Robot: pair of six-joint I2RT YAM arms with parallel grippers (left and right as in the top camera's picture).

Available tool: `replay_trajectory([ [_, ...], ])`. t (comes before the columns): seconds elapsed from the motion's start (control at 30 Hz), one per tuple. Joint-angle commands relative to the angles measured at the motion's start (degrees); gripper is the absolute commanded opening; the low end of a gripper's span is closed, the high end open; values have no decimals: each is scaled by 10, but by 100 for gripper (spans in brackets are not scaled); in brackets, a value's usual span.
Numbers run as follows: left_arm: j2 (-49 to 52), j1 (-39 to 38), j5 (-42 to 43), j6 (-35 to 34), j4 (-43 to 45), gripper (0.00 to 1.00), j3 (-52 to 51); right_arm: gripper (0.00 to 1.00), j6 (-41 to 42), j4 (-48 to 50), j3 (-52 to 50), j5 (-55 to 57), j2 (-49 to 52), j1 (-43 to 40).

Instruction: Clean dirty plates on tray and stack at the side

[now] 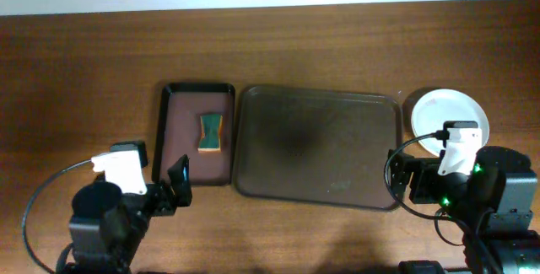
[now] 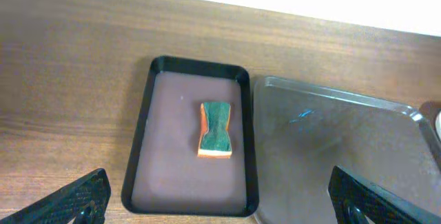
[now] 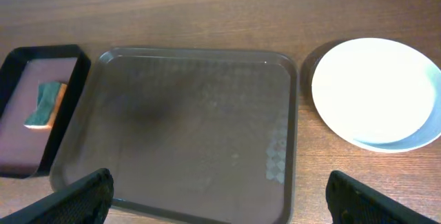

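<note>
The large brown tray (image 1: 319, 146) lies in the middle of the table with nothing on it; it also shows in the right wrist view (image 3: 186, 127) and the left wrist view (image 2: 344, 148). White plates (image 1: 445, 115) sit stacked on the table right of the tray, clean on top (image 3: 375, 89). My left gripper (image 2: 213, 200) is open and empty, near the front of the small dark tray. My right gripper (image 3: 220, 196) is open and empty, above the brown tray's front right part. The right arm hides part of the stack in the overhead view.
A smaller dark tray (image 1: 196, 135) lies left of the brown tray and holds a green and orange sponge (image 1: 211, 132), also seen in the left wrist view (image 2: 216, 129). The table's far edge runs along the top.
</note>
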Motion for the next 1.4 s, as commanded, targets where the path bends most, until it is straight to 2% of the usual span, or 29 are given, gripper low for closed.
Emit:
replay_trajectory([
  [0.0, -3, 1, 2, 3, 1, 99, -7, 99, -3, 0, -7, 7, 7, 4],
  [0.2, -3, 1, 2, 3, 1, 100, -7, 99, -16, -4, -9, 24, 18, 4],
  [0.3, -3, 1, 2, 3, 1, 99, -7, 99, -24, 34, -21, 35, -32, 4],
  [0.37, -3, 1, 2, 3, 1, 99, -7, 99, -24, 116, -79, 35, -95, 5],
  [0.53, -3, 1, 2, 3, 1, 99, -7, 99, -24, 379, -297, 35, -292, 37],
  [0.63, -3, 1, 2, 3, 1, 99, -7, 99, -24, 474, -395, 35, -368, 37],
  [0.7, -3, 1, 2, 3, 1, 99, -7, 99, -24, 519, -445, 38, -403, 37],
  [0.9, -3, 1, 2, 3, 1, 99, -7, 99, -24, 687, -558, 80, -403, 37],
  [0.97, -3, 1, 2, 3, 1, 100, -7, 99, -24, 687, -586, 80, -403, 37],
  [1.1, -3, 1, 2, 3, 1, 99, -7, 99, -37, 545, -586, 80, -403, 37],
  [1.37, -3, 1, 2, 3, 1, 99, -7, 99, -37, 547, -586, 80, -402, 37],
])
